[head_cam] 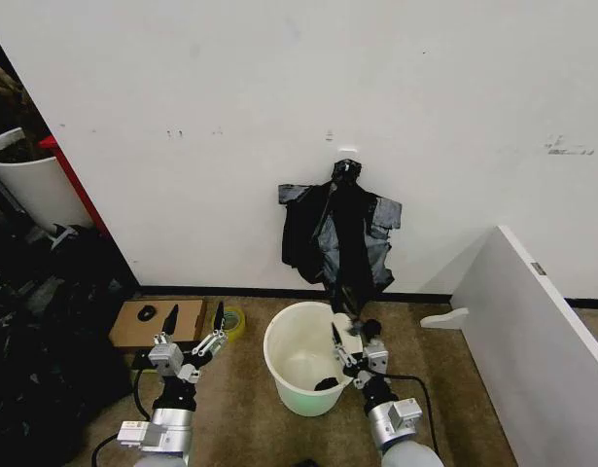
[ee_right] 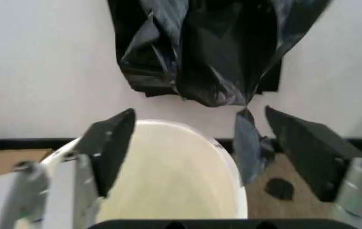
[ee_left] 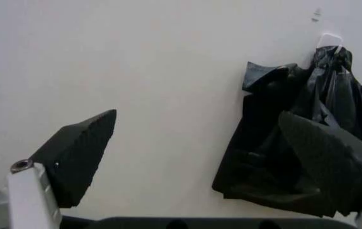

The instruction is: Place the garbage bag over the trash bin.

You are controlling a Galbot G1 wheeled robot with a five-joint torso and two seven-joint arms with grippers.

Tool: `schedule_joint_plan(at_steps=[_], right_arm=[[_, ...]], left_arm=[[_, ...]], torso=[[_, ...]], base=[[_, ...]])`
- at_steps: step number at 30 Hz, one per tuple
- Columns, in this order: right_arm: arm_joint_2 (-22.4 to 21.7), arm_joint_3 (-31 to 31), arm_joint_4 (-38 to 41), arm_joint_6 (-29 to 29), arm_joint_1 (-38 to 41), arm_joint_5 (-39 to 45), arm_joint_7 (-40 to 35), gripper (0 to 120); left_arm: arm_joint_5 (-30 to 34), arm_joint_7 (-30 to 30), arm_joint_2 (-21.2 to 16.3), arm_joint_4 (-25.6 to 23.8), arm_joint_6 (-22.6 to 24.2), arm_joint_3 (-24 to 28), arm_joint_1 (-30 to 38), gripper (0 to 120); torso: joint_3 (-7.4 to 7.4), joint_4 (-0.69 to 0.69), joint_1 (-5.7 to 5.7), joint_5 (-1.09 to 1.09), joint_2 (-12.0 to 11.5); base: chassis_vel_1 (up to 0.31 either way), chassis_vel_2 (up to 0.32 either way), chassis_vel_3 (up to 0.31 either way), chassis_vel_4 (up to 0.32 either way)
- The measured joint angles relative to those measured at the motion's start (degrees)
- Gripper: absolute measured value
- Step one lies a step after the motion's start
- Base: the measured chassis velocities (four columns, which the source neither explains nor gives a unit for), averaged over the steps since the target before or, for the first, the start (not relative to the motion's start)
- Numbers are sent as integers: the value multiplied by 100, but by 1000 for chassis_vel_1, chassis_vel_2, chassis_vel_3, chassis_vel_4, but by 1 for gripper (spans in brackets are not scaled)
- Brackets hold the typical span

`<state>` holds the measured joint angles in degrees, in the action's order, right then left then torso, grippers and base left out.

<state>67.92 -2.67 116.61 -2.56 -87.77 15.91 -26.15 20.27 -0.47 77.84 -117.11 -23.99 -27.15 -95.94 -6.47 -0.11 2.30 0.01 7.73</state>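
The trash bin [head_cam: 291, 342], a round cream-white bucket, stands on the carpet near the wall; its rim [ee_right: 222, 148] also shows in the right wrist view. Above it a black bundle [head_cam: 342, 233] hangs from a wall hook. A thin glossy black tail, apparently the garbage bag [head_cam: 349, 292], dangles from the bundle toward the bin's far rim. My right gripper [head_cam: 348, 342] is open over the bin's right rim, and that tail [ee_right: 248, 145] hangs between its fingers, untouched. My left gripper [head_cam: 194, 316] is open and empty to the left of the bin, facing the wall and the bundle [ee_left: 283, 157].
A flat cardboard box [head_cam: 158, 323] and a yellowish tape roll [head_cam: 231, 321] lie left of the bin. A heap of dark bags [head_cam: 36, 370] fills the far left, with a taller white plant pot behind. A white panel [head_cam: 532, 331] slants along the right.
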Motion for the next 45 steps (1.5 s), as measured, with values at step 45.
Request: schedule_joint_plan(at_steps=[45], right_arm=[[639, -862, -2462, -524, 2158, -2481, 149, 55]], left_arm=[[-264, -20, 136, 32, -9, 45, -68, 100]], torso=[[-1, 1, 0, 1, -1]], base=[[0, 0, 0, 0]])
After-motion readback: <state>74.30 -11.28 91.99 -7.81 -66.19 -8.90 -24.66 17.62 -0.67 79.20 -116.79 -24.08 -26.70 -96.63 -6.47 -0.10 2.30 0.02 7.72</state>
